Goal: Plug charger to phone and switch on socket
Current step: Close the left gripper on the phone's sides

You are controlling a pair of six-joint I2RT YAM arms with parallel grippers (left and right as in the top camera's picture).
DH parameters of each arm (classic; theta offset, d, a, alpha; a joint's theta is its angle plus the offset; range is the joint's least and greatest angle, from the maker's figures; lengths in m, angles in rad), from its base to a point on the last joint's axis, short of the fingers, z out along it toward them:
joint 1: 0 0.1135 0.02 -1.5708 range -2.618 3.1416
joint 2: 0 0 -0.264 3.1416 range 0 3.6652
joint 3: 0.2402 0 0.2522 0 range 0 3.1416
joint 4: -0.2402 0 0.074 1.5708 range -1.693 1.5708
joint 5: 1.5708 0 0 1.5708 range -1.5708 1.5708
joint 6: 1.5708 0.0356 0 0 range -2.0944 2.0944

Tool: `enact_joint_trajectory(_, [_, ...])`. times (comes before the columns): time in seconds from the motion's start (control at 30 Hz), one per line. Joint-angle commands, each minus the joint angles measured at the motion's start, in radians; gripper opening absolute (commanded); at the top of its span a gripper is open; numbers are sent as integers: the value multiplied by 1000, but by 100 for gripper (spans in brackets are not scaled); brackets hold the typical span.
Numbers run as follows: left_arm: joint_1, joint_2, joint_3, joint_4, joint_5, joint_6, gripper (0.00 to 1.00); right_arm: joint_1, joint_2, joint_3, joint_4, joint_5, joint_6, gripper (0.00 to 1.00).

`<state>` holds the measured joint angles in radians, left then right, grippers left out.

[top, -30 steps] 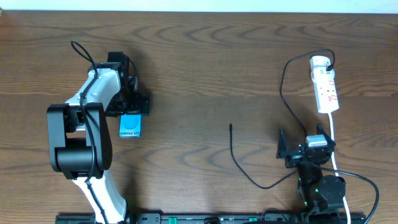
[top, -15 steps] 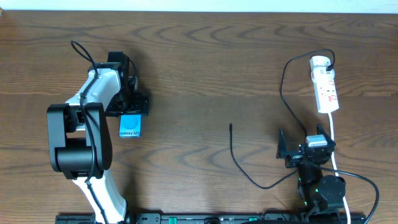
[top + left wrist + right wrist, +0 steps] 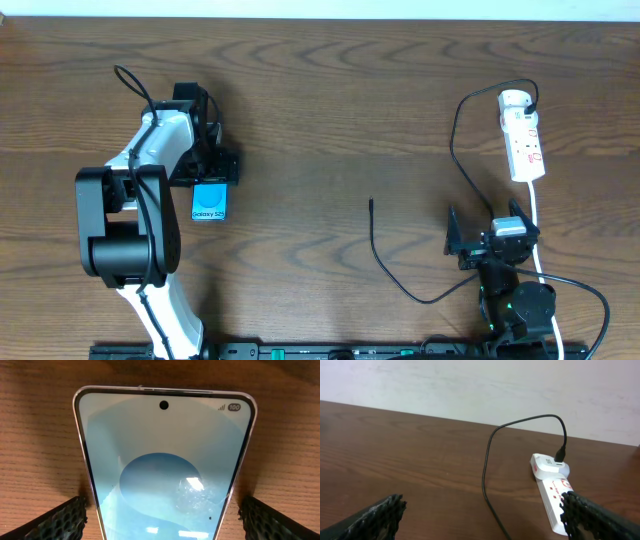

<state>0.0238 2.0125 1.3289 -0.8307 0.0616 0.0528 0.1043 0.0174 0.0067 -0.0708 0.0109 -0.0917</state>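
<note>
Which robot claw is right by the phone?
The left claw: its fingers sit either side of the phone. The right claw is far away, facing the white socket.

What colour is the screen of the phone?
Pale cyan with a deeper blue oval on the phone, best seen in the left wrist view.

You get bright, even light with soft shadows; only the phone [image 3: 165, 460] screen shows a small white glare.

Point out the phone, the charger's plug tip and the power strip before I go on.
phone [image 3: 209, 203], overhead view, on the middle of its cyan screen.
charger plug tip [image 3: 371, 205], overhead view, on the cable's free end.
power strip [image 3: 525, 148], overhead view, on its white body by the red markings.
</note>
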Motion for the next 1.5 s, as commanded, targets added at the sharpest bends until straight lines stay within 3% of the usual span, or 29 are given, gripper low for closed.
enact_joint_trajectory(0.0, [3, 14, -16, -1, -2, 3, 91, 6, -4, -1, -4, -3, -11, 99])
enact_joint_trajectory(1.47, [3, 14, -16, 0, -2, 4, 78, 6, -4, -1, -4, -3, -11, 99])
